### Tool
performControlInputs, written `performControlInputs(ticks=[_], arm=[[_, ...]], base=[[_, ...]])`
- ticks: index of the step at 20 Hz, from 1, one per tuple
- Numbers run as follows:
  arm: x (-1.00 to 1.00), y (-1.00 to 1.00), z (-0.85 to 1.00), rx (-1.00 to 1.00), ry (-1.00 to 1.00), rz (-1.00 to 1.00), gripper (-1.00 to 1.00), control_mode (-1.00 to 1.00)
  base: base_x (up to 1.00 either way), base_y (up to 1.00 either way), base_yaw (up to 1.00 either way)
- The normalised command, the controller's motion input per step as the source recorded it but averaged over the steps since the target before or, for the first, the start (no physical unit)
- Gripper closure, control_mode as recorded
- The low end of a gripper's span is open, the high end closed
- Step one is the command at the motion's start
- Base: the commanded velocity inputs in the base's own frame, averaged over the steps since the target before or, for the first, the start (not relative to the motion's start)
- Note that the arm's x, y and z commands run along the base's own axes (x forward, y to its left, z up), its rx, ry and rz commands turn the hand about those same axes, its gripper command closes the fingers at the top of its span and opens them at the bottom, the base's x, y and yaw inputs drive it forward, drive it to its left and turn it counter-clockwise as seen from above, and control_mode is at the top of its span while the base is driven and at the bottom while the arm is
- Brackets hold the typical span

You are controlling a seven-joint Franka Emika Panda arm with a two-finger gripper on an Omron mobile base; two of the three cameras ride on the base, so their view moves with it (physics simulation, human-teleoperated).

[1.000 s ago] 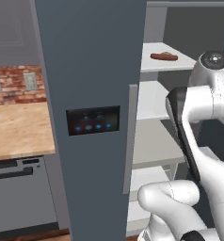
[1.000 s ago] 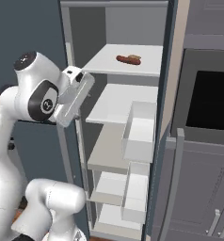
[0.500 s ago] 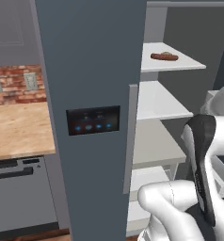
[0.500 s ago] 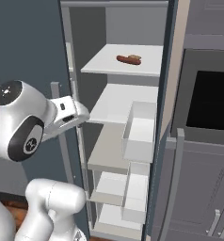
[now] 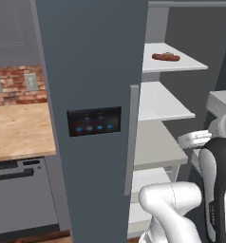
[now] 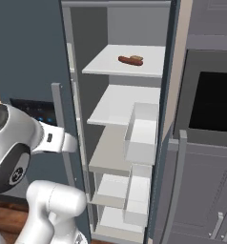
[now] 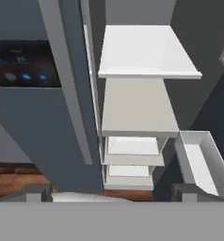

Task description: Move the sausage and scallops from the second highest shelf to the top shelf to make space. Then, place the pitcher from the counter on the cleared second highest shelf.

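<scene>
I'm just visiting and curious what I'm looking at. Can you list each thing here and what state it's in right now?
Fridge: open, shelves exposed.
Sausage: lying flat on the top shelf.
Second shelf: nothing visible on it.
Fridge door panel: lit, blue dots glowing.
Wooden counter: only part in view.
Oven: closed, dark.
Gripper: open or shut, cannot tell.
</scene>
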Motion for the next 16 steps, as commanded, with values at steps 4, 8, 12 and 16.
performControlInputs(ticks=[4, 8, 12, 16], arm=[[-0.03, 0.49, 0.01, 0.0, 0.0, -0.27, -1.0, -1.0], [0.0, 0.08, 0.0, 0.0, 0.03, -0.21, -1.0, -1.0], [0.0, 0.0, 0.0, 0.0, 0.0, -0.02, -1.0, -1.0], [0.0, -0.03, 0.0, 0.0, 0.0, 0.01, -1.0, -1.0]], base=[[0.0, 0.0, 0.0], [0.0, 0.0, 0.0], [0.0, 0.0, 0.0], [0.0, 0.0, 0.0]])
